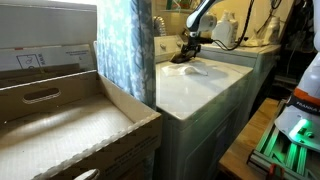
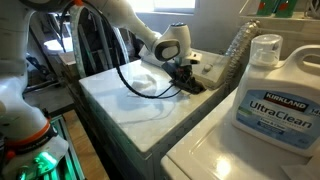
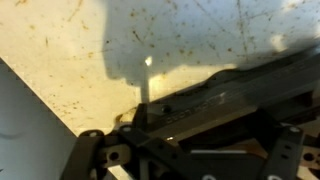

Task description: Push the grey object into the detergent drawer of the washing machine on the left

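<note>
The white arm reaches across to the rear of the washing machine, and its tool is set low at the back edge of the glossy white surface, just in front of the raised control panel. The grey object shows as a small, flat dark piece directly under the tool. It lies at the rear of the lid and seems to touch the tool, though the contact itself is too small to make out. In both exterior views the tool's fingers merge with this dark patch, but they are wide apart. The wrist view is blurred. It shows dark linkage along the bottom edge, a pale speckled lid beyond it and a dark bar slanting across. Whether that bar is the grey object cannot be told. A black cable droops from the arm and loops over the lid. Beside this machine stands 1 more white washer carrying a large white detergent jug with a clear cap. In an exterior view, an open cardboard box fills the foreground, with a blue patterned curtain between it and the machine.
</note>
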